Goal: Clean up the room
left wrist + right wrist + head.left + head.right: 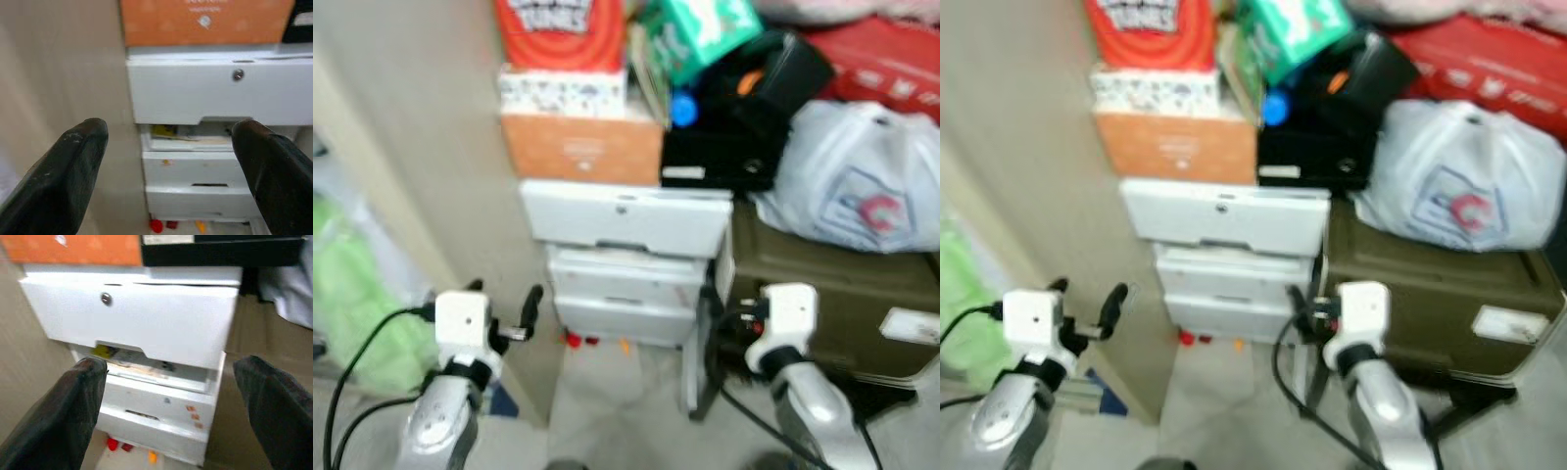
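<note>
Plainly, white drawer unit (625,264) has its top drawer (keyhole-fronted) closed.

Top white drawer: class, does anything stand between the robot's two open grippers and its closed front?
Nothing visible does. The left gripper and right gripper both face the top drawer across open air; the orange box sits above it, not in front.

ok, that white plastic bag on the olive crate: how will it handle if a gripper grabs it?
The white plastic bag looks soft and bulging, so probably floppy, deforming under a pinch. It slumps on the olive crate, so it may sag or slide if pushed. Contents hidden; weight unclear.
</note>
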Robot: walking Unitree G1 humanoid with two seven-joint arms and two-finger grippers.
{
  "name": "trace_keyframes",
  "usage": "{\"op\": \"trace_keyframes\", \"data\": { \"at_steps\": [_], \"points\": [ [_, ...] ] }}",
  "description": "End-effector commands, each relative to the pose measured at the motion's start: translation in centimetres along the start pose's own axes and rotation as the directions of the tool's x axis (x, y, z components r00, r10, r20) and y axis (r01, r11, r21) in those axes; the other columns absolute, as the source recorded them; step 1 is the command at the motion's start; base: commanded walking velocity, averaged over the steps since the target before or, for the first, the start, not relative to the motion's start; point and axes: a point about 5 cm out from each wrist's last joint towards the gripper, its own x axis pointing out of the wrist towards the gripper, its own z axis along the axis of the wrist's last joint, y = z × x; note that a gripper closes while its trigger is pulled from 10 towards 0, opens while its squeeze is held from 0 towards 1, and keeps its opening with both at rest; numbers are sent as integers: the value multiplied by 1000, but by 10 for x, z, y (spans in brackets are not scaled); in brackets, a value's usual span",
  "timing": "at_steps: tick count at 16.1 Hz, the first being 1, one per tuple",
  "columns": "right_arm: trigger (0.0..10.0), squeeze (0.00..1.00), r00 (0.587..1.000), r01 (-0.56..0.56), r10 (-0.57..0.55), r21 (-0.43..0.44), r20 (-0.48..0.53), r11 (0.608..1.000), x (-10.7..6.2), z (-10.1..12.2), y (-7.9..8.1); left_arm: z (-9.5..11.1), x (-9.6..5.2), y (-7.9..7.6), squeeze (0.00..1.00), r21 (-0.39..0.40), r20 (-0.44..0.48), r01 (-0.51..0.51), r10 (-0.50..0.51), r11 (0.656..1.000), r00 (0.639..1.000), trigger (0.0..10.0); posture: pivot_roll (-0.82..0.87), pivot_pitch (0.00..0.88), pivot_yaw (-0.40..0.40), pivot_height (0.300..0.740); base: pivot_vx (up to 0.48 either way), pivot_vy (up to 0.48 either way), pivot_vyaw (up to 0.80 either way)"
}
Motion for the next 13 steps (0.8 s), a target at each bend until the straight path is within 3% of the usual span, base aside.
{"op": "trace_keyframes", "data": {
  "at_steps": [1, 7, 13],
  "points": [
    [10000, 0, 1000, 21, -21, -9, 4, 1000, -3, 3, -6, 3, 1, -4, 0, -1, 8, 15, -15, 1000, 1000, 10000, -10, 19, 12, 740, 0, 0, 800],
    [10000, 0, 1000, 22, -22, -10, 3, 1000, -4, 3, -6, 1, -1, -3, 0, -2, 0, 10, -10, 1000, 1000, 10000, -17, 27, 14, 740, 0, 0, 800],
    [10000, 0, 1000, -20, 20, -11, -6, 1000, 9, 2, -3, 2, 0, -6, 0, -9, 20, -27, 27, 1000, 999, 10000, 31, 17, -52, 740, 0, 0, 800]
  ]
}}
